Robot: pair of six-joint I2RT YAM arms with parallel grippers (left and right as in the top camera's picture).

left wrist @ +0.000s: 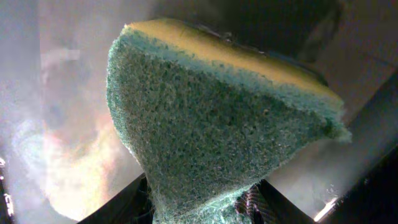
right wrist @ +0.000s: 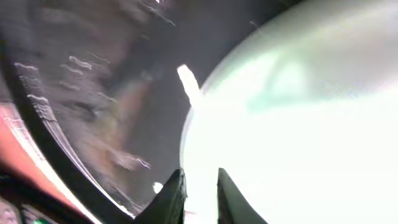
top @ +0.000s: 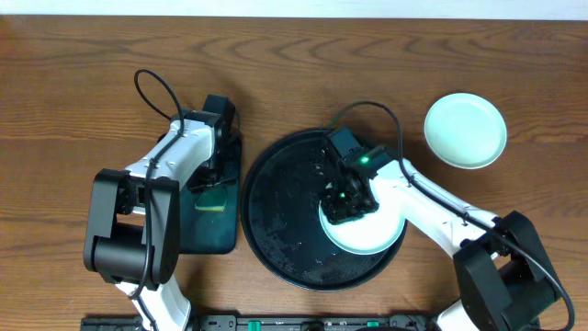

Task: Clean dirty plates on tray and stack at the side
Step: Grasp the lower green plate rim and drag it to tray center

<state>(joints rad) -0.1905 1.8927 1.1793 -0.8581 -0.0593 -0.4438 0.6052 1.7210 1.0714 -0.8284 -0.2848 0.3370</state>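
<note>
The large round black tray (top: pixel 266 221) sits mid-table. One pale mint plate (top: pixel 377 234) lies in its right half. My right gripper (top: pixel 344 198) is moving just above that plate. In the right wrist view the fingers (right wrist: pixel 201 193) hover slightly apart over the bright plate (right wrist: pixel 298 124), which has a faint teal smear, over the wet tray (right wrist: pixel 93 93). Another pale mint plate (top: pixel 466 130) lies on the bare wood at the right. My left gripper (top: pixel 213 179) is shut on a yellow-and-green sponge (left wrist: pixel 217 137); its fingers (left wrist: pixel 205 208) show at the sponge's base.
A dark-green rectangular tray (top: pixel 207 234) lies left of the black tray, under my left gripper and the sponge (top: pixel 213 204). Brown wood tabletop surrounds both trays. A black rail runs along the front edge.
</note>
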